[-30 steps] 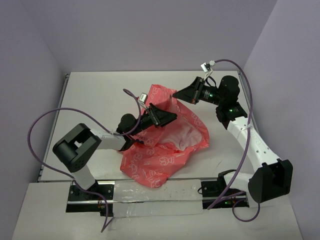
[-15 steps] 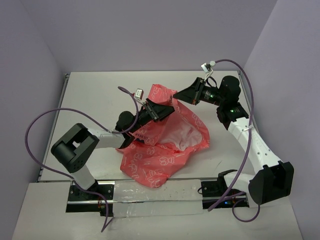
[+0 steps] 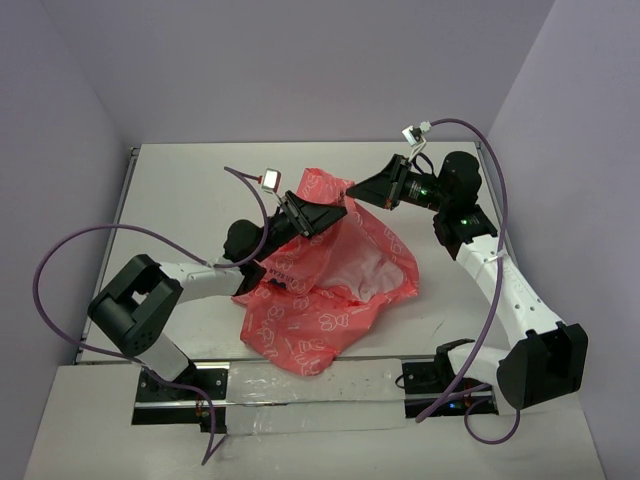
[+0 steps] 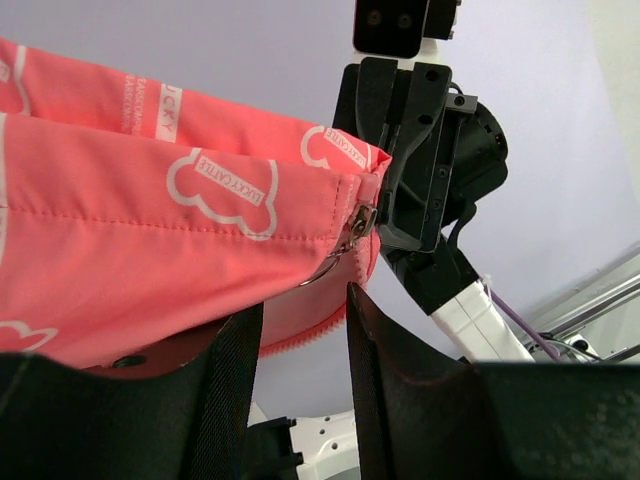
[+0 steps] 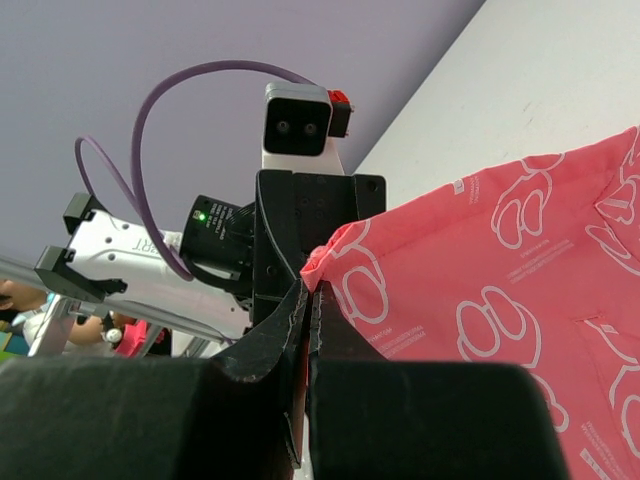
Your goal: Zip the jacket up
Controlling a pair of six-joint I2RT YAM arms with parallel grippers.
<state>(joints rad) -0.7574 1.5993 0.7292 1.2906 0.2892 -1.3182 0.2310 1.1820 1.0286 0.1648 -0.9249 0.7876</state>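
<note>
The small coral-pink fabric jacket [image 3: 330,295], printed with white outlines, lies bunched on the white worktop [image 3: 180,190], with its upper edge raised between the two grippers. A corner of the fabric is clenched in the right gripper [image 5: 308,300]. The left gripper [image 4: 300,310] is released, its fingers parted under the zip edge, and the small metal zip slider [image 4: 360,222] is seen just beyond its tips. The slider's pull should be centred between those fingers before closing, with the edge held taut.
</note>
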